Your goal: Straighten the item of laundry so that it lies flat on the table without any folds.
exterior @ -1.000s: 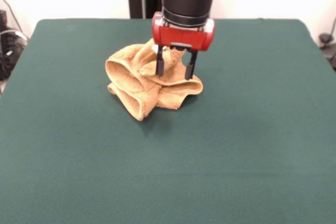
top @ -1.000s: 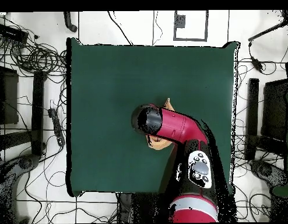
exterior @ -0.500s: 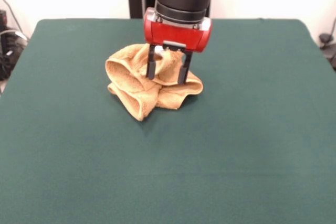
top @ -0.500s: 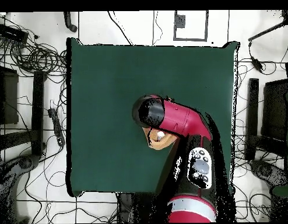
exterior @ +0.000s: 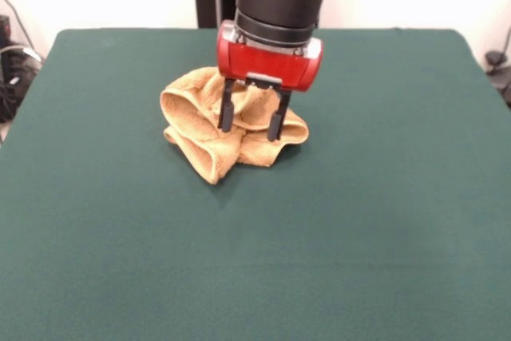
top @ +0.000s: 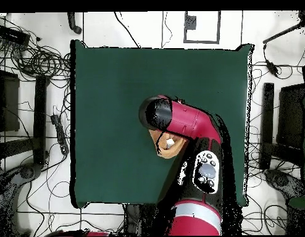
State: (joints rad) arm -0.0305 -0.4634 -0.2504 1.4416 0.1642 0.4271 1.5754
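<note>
Golden-orange terry towel (exterior: 215, 129) bunched in a rumpled heap on the green felt table (exterior: 359, 221), toward its far middle. Directly over the heap, red gripper (exterior: 251, 121), 2 black fingers (exterior: 227, 111) spread wide, tips above the folds.

A robotics lab: cables (top: 31, 58) sprawl over the floor around a green felt table (top: 118, 80).
</note>
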